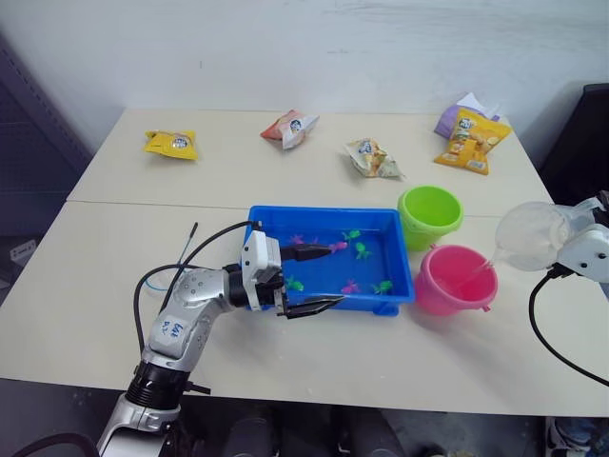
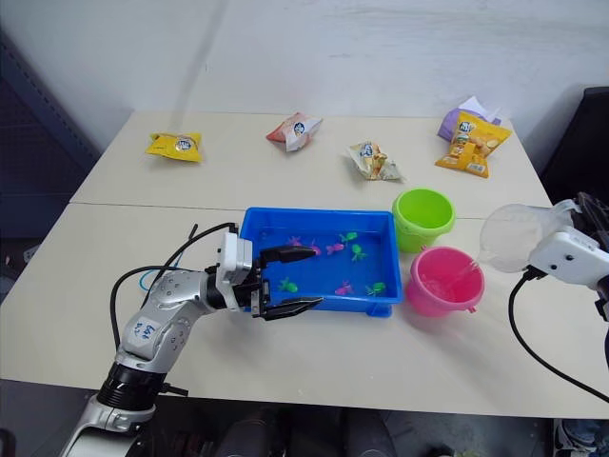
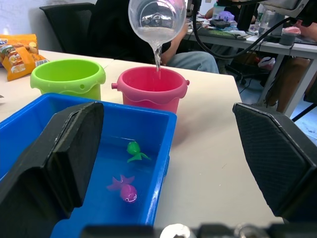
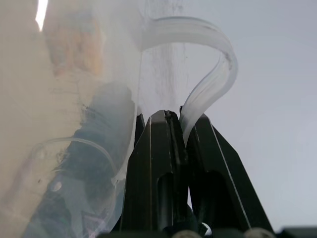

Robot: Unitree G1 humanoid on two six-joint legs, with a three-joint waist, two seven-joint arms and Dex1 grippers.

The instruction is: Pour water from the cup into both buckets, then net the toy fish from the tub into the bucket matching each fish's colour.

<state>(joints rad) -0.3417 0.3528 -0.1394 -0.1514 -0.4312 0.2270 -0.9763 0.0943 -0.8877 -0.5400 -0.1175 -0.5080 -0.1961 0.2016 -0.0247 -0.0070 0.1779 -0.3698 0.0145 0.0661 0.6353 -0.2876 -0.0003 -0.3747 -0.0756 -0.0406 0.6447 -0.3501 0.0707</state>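
The clear cup is tilted over the pink bucket, and a thin stream of water runs from its spout into that bucket. My right gripper is shut on the cup's handle. The lime green bucket stands just behind the pink one. The blue tub holds water with several small pink and green toy fish. My left gripper hangs open over the tub's left end, holding nothing. The net lies on the table left of the tub, partly hidden behind my left arm.
Several snack packets lie across the back of the table: a yellow one, a red and white one, a pale one and an orange one. A person sits beyond the table.
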